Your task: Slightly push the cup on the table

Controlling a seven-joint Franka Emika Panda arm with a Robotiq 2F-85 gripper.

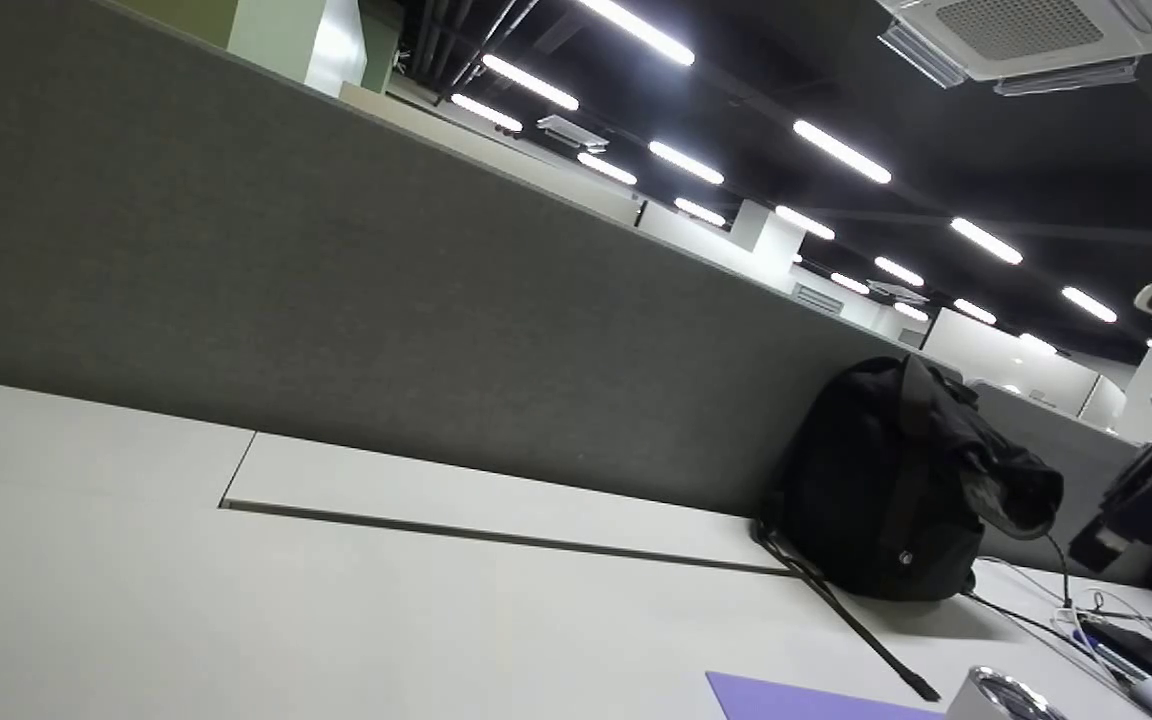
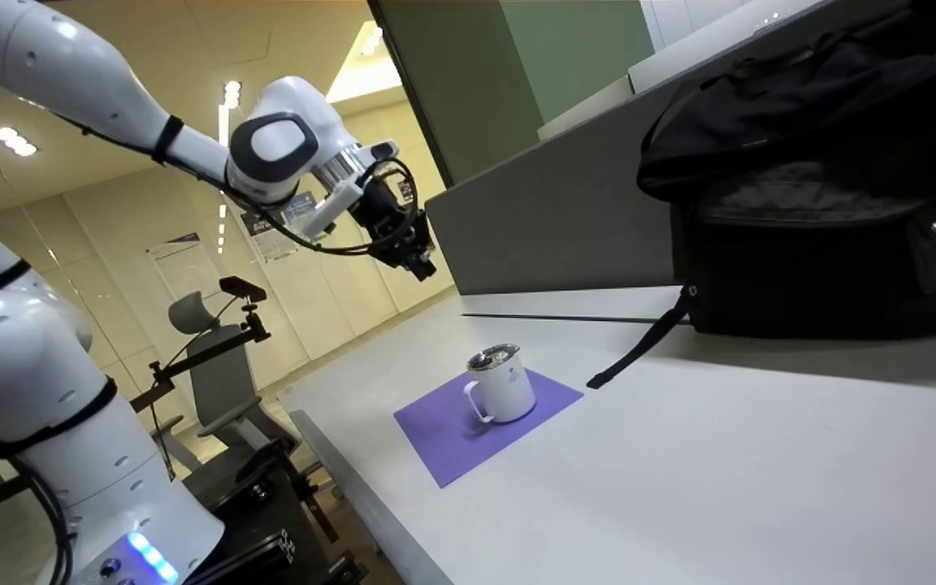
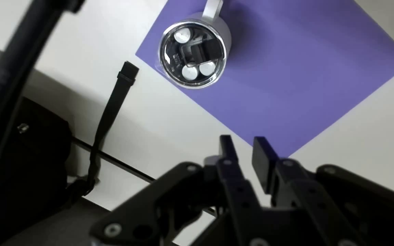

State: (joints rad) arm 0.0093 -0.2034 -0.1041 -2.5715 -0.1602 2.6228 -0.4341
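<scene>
On a purple sheet (image 2: 439, 443) stands the white cup (image 2: 507, 392), lidded, contents unclear; a black bag (image 2: 825, 272) shares the pale surface (image 2: 720, 463) beside a grey partition (image 2: 557, 240). The fingers (image 3: 264, 160), slightly parted, hold nothing.

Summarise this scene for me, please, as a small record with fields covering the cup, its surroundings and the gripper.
Object: white cup, upright, with a handle
Support: purple sheet, flat on the off-white table
Effector: gripper, nearly closed, holding nothing, raised above the table
Contact: none between gripper and cup
Nearby: black bag on the table, with a strap running toward the sheet and ending short of it
Backdrop: grey partition behind the bag
Cup contents: cannot tell
</scene>
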